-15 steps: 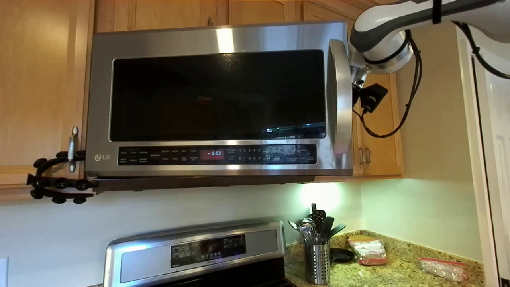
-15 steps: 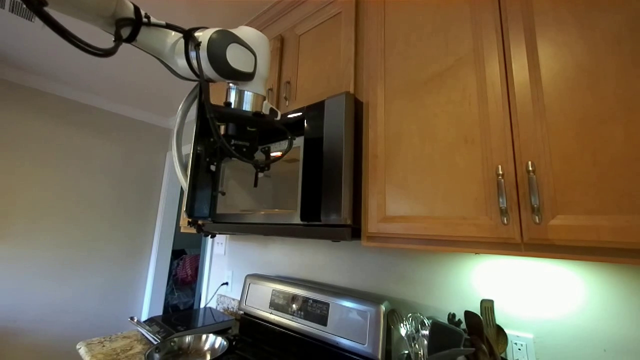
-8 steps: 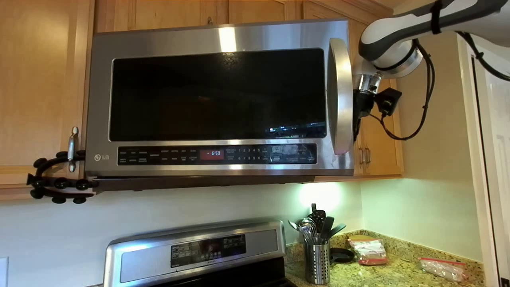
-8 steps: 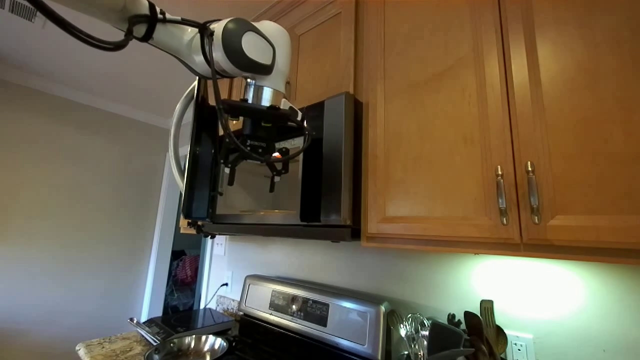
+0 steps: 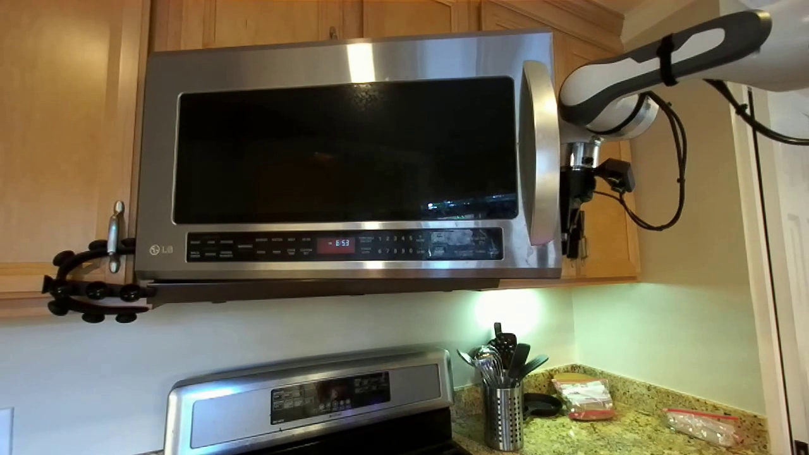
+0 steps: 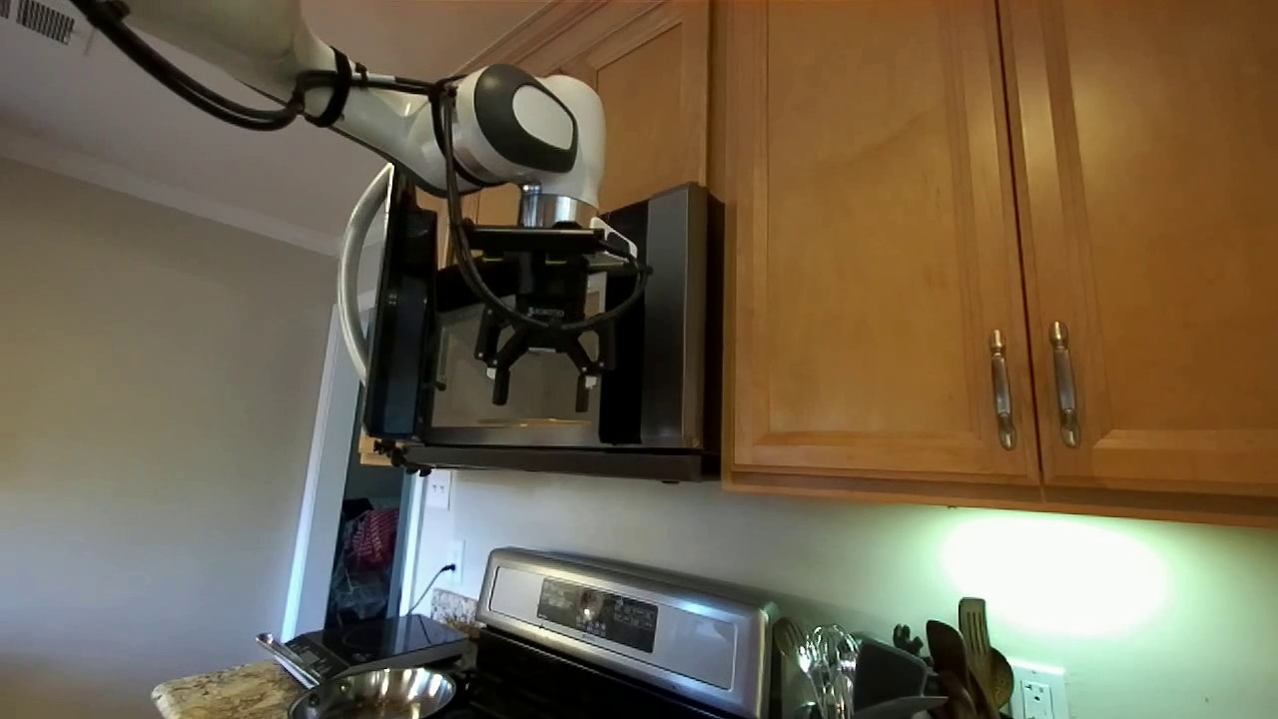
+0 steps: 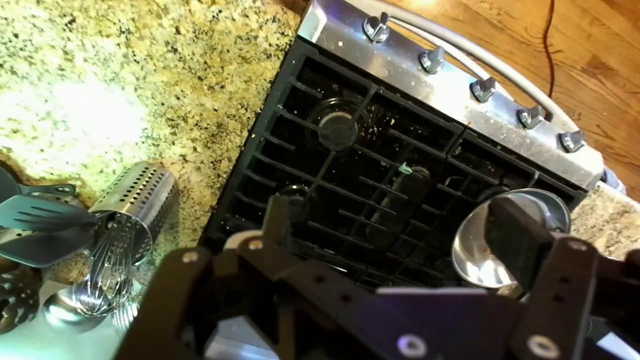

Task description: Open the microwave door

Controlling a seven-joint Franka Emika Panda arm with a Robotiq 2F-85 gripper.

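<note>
The microwave door (image 5: pixel 347 151) stands swung out from the microwave body (image 6: pixel 674 320). Its dark glass, button strip and curved handle face an exterior view (image 5: pixel 543 151). Another exterior view shows the door's dark inner side (image 6: pixel 401 330) nearly edge-on, with the lit cavity (image 6: pixel 529 399) beside it. My gripper (image 6: pixel 540 391) is open and empty, fingers down, on the inner side of the door and apart from it, in front of the cavity. In an exterior view the door's edge partly hides the gripper (image 5: pixel 572 245). The wrist view shows both fingers (image 7: pixel 388 220) spread, with no microwave part between them.
Below is the stove (image 7: pixel 345 175) with a steel pan (image 7: pixel 475 240) on it. A perforated utensil holder (image 7: pixel 145 195) stands on the granite counter (image 5: pixel 537 436). Wooden cabinets (image 6: pixel 879 250) adjoin the microwave. A flexible black tripod (image 5: pixel 95 291) hangs at the microwave's hinge side.
The door has swung slightly wider, mostly in the earlier half second. My gripper has moved away from the door's inner side, lowered and turned, and both fingers now show apart.
</note>
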